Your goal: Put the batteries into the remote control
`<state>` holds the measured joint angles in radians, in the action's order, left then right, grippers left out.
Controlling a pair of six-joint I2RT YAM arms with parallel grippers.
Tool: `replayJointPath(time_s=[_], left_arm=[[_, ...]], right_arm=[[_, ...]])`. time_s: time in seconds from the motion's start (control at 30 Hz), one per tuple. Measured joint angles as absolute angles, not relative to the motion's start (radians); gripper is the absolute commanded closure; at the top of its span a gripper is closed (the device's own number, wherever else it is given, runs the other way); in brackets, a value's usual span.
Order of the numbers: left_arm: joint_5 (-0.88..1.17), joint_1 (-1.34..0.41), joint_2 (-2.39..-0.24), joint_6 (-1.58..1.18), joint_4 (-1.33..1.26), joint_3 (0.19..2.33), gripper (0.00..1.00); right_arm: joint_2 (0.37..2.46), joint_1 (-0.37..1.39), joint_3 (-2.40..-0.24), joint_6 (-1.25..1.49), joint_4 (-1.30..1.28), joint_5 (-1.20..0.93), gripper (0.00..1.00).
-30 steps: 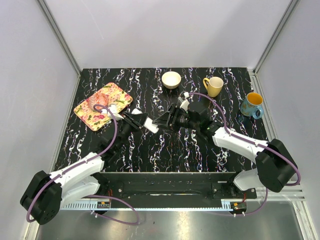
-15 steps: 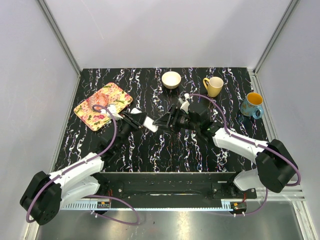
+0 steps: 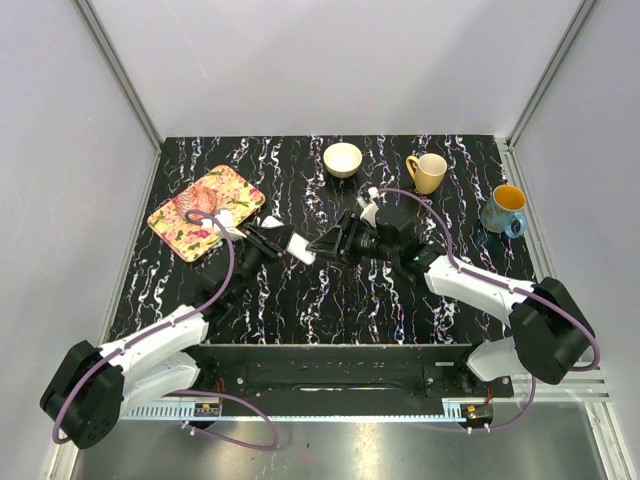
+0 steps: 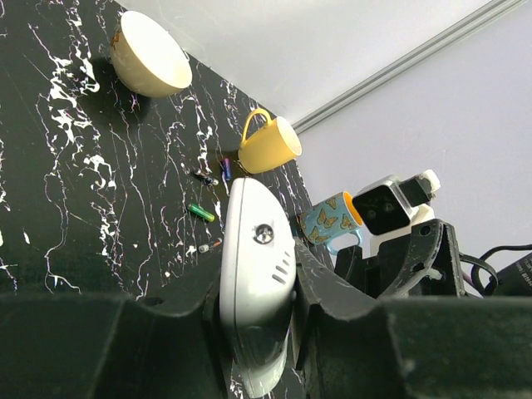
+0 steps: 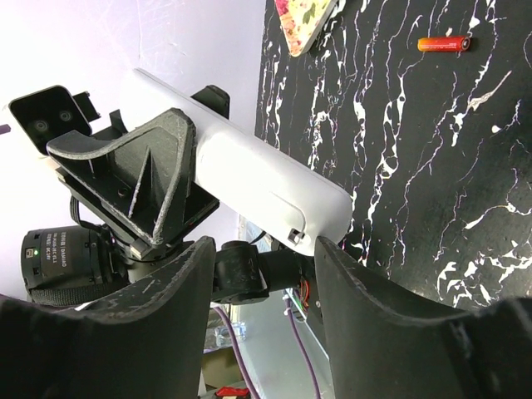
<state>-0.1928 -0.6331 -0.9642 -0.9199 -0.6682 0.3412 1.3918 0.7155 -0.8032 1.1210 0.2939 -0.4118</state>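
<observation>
Plastic of this kind is light, stiff and smooth, so we judge the remote (image 4: 256, 266) easy to carry but apt to slip or twist. The long side edges are the place to hold it, leaving the back free. The left tool (image 3: 268, 238) is clenched on just those edges and holds the remote off the tabletop (image 3: 300, 310), above its middle. The right tool (image 5: 266, 283) is released, its jaws standing apart about the remote's free end; we cannot tell whether they touch it. The batteries (image 4: 200, 213) lie loose on the tabletop, most of them on the near side of the yellow mug (image 4: 268, 151). They look hard, round and ready to roll, so we would pinch each across its middle. Only the wrist views show them, with one green one plain to see; in the top view they are too small to find. The right wrist view alone shows a red battery (image 5: 445, 43) lying near the flowered tray (image 5: 307, 21). The top view alone shows both arms meeting over the middle.
</observation>
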Motion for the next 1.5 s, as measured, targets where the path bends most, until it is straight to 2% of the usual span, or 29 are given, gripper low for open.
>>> replayJointPath(time_s=[0.4,1.0,1.07,1.13,1.27,1.5], left_arm=[[-0.208,-0.637,-0.994,-0.915,-0.689,0.337,1.00],[-0.233,-0.669,-1.006,-0.888,-0.682,0.337,1.00],[-0.236,-0.670,-1.006,-0.888,-0.682,0.337,1.00],[-0.236,-0.671,-1.006,-0.888,-0.683,0.337,1.00],[-0.240,-0.671,-1.007,-0.889,-0.689,0.342,1.00],[-0.240,-0.671,-1.024,-0.897,-0.689,0.347,1.00]], right_arm=[[1.423,0.713,-0.803,1.124,0.295,-0.413,0.53],[1.425,0.713,-0.809,1.127,0.294,-0.432,0.47],[1.426,0.713,-0.809,1.127,0.294,-0.433,0.51],[1.426,0.713,-0.809,1.126,0.294,-0.433,0.65],[1.427,0.710,-0.809,1.122,0.277,-0.427,0.80],[1.426,0.707,-0.807,1.114,0.244,-0.411,0.91]])
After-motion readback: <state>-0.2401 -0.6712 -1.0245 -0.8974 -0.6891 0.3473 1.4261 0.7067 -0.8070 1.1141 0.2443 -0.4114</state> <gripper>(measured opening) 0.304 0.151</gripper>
